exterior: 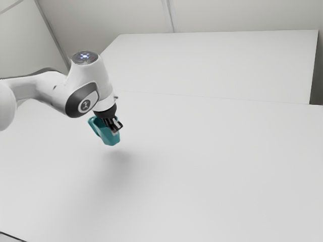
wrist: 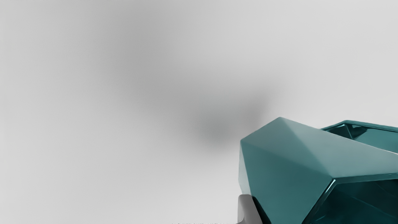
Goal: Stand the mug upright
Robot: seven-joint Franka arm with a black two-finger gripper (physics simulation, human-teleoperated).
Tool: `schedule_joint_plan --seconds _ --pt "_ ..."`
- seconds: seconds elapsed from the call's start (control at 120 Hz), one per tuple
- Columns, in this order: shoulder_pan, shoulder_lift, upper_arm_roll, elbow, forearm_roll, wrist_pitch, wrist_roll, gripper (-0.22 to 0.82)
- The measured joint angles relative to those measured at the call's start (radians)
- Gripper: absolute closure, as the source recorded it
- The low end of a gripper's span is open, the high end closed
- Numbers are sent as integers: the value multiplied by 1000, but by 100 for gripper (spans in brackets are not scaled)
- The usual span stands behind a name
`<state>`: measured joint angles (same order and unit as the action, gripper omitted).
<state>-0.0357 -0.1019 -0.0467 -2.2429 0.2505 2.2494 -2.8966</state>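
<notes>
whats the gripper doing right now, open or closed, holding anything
Gripper: closed on the mug, holding it tilted above the table.

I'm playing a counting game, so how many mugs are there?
1. The teal mug is held in the robot's fingers, tilted, up above the table. Another could be hidden behind the arm, but I can't tell.

The white arm (exterior: 45, 86) reaches out, wrist (exterior: 93, 83) angled (rather steeply) downward.

No readable text, just a round emblem (exterior: 86, 105) on the arm (exterior: 96, 75).
</notes>
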Motion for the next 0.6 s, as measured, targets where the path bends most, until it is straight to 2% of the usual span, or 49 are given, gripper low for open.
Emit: schedule_joint_plan --seconds 0.217,0.6 --pt "-74 -15 -37 -39 5 23 0 78" --pt "-87 22 -75 -77 -134 39 0 78"
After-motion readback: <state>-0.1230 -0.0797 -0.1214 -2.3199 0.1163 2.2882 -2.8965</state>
